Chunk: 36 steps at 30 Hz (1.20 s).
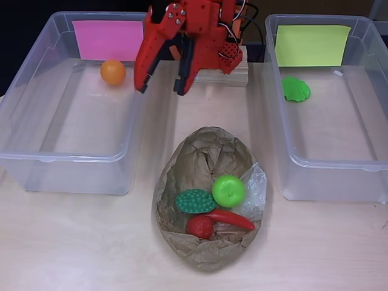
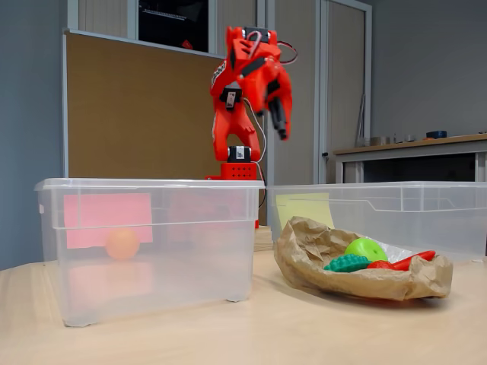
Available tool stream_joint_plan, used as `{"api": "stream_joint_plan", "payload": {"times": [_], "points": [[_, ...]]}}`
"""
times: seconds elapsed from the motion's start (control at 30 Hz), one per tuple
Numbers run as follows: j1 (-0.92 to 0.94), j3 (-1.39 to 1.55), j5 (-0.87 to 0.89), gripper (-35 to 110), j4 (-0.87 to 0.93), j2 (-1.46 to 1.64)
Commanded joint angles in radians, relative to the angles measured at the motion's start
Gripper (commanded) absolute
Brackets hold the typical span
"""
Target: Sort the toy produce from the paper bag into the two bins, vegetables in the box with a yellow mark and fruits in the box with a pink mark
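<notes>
My red gripper [image 1: 160,86] hangs open and empty near the arm's base, between the two bins; in the fixed view the gripper [image 2: 279,120] is high above the table. The crumpled paper bag [image 1: 206,154] lies open at the table's centre. Inside it are a green apple [image 1: 228,190], a dark green bumpy piece [image 1: 194,201], a red chili [image 1: 233,219] and a round red piece [image 1: 200,227]. The bin with the pink mark [image 1: 108,39] holds an orange fruit [image 1: 113,72]. The bin with the yellow mark [image 1: 311,45] holds a green leafy vegetable [image 1: 296,89].
The pink-marked bin [image 1: 36,121] stands left of the bag and the yellow-marked bin [image 1: 364,176] right of it. The arm's base sits on a wooden block [image 1: 227,76] at the back. Bare tabletop [image 1: 91,242] runs along the front.
</notes>
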Motion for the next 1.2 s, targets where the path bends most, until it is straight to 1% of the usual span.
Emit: {"api": "stream_joint_plan", "payload": {"times": [0.0, 0.13, 0.27, 0.37, 0.53, 0.67, 0.83, 1.0, 1.17], "points": [[-0.103, -0.005, 0.009, 28, -0.028, -0.098], [-0.216, -0.025, -0.038, 29, -0.092, -0.295], [-0.281, -0.034, -0.12, 32, -0.178, -0.472], [-0.308, -0.057, -0.178, 36, -0.239, -0.583], [-0.337, -0.132, -0.241, 43, -0.268, -0.735], [-0.354, -0.175, -0.278, 44, -0.293, -0.824], [-0.36, -0.215, -0.302, 43, -0.31, -0.897], [-0.357, -0.227, -0.304, 37, -0.314, -0.931], [-0.353, -0.238, -0.299, 35, -0.302, -0.931]]}}
